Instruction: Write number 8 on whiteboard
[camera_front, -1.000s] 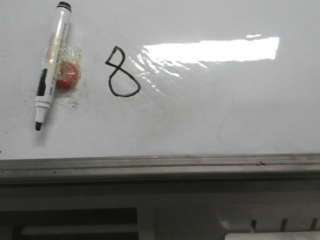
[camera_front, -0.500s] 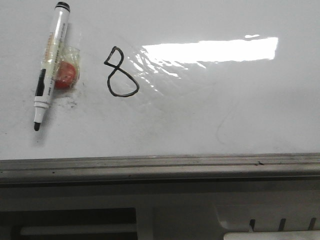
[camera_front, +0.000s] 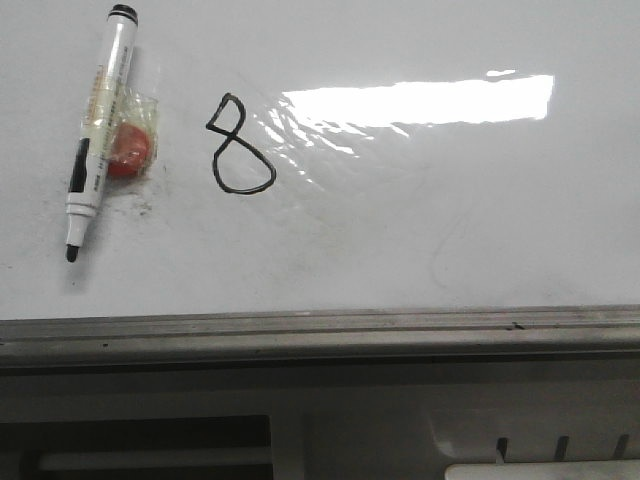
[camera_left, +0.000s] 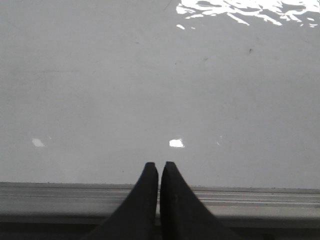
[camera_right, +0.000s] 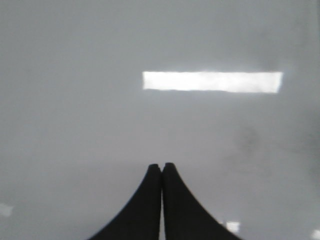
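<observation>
A black hand-drawn number 8 (camera_front: 238, 146) stands on the glossy whiteboard (camera_front: 420, 230) at the upper left in the front view. A white marker pen (camera_front: 97, 130) with a black tip lies uncapped to the left of the 8, beside a red cap-like piece (camera_front: 128, 150) in clear wrap. Neither gripper shows in the front view. My left gripper (camera_left: 159, 166) is shut and empty over the board's grey edge rail (camera_left: 250, 197). My right gripper (camera_right: 161, 167) is shut and empty over bare board (camera_right: 75, 100).
The board's grey metal rail (camera_front: 320, 335) runs across the front. Below it is grey robot housing with dark slots (camera_front: 150, 445). A bright lamp reflection (camera_front: 420, 100) and wrinkled film lie to the right of the 8.
The whole front view has shifted slightly to the left and up. The pen, the red piece and the 8 keep their places on the board.
</observation>
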